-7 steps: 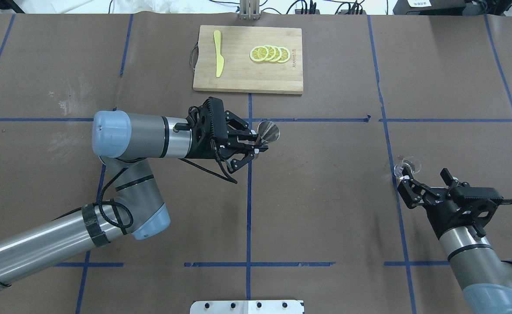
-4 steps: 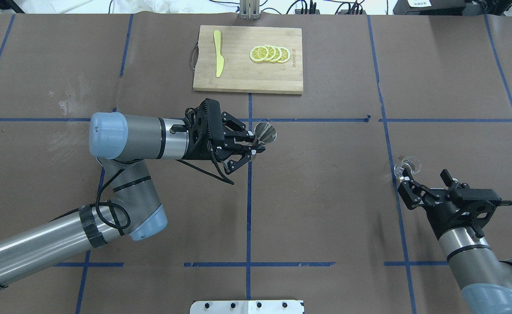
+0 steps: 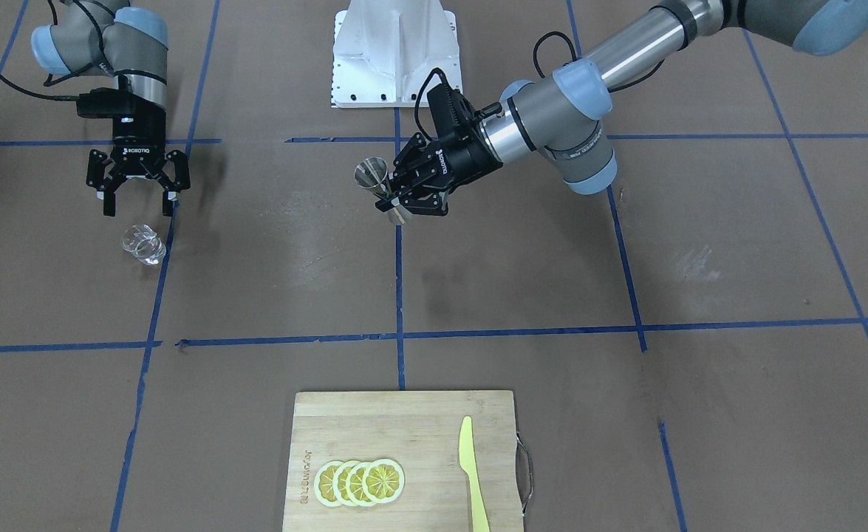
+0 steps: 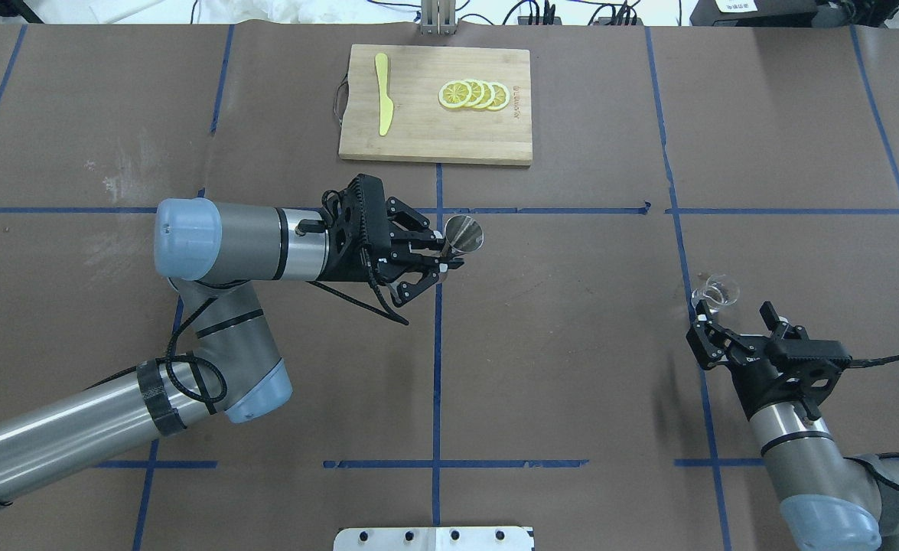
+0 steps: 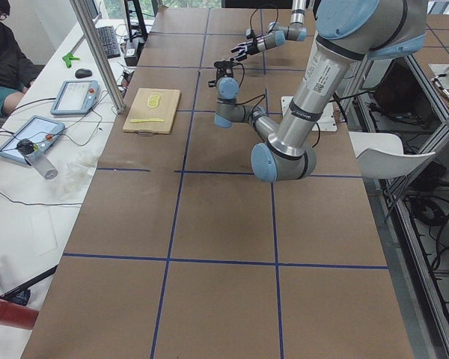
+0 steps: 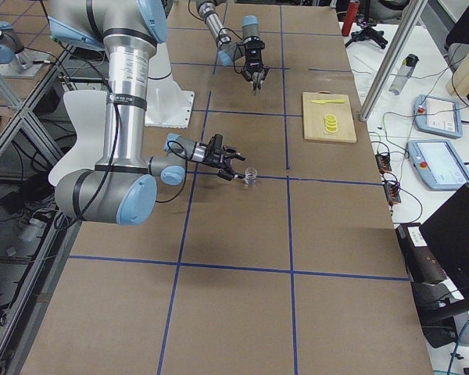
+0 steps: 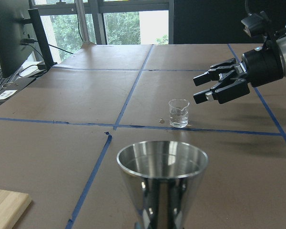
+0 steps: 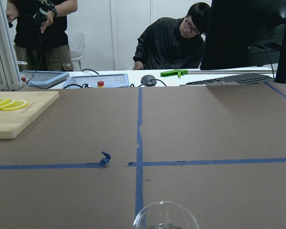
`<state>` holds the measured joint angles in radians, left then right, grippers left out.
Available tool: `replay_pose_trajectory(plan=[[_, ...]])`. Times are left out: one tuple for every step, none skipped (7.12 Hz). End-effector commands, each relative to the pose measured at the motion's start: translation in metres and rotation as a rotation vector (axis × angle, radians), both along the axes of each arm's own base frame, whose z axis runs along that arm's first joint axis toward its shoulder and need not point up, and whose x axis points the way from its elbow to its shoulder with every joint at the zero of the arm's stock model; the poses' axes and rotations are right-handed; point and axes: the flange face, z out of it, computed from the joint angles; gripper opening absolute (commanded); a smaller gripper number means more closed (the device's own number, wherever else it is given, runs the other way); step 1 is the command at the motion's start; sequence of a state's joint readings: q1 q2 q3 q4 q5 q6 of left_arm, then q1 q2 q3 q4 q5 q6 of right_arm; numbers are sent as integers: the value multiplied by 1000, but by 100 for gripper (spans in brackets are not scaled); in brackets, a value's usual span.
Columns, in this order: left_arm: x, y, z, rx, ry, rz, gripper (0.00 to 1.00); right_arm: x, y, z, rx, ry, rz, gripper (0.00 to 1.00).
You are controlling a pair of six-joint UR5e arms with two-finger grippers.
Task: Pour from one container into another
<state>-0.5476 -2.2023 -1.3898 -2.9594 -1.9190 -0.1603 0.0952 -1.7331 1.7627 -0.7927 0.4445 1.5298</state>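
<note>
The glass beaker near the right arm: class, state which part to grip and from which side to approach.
Grip the beaker across its straight side wall, below the rim. It stands upright and alone, so come in level from the robot's side, where the open right tool faces it, one finger passing each side.

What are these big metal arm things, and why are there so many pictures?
They are two robot arms at a table, each with a two-finger claw called a gripper. The pictures show one moment from several cameras: above, across the table, both ends, and each wrist. The left gripper is shut on a shiny metal jigger, a little measuring cup. The right gripper is open, near a small glass beaker on the brown table, not touching it. Farther off lies a wooden cutting board with lemon slices and a yellow knife.
</note>
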Motion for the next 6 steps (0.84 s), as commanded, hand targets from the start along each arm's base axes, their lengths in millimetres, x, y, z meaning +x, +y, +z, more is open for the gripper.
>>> replay_pose_trajectory(plan=[[0,0,1,1,0,0,0,-14,-2,19,14,29,17,100],[0,-1,1,-3,2,-9,0,-15,-2,23,13,35,17,100],[0,0,1,-3,2,-10,0,-15,-2,25,13,40,17,100],[0,0,1,-3,2,-10,0,-17,-3,23,13,35,17,100],[0,0,1,-3,2,-10,0,-26,-3,23,14,32,17,100],[0,0,1,-3,2,-10,0,-36,-5,21,14,29,19,100]])
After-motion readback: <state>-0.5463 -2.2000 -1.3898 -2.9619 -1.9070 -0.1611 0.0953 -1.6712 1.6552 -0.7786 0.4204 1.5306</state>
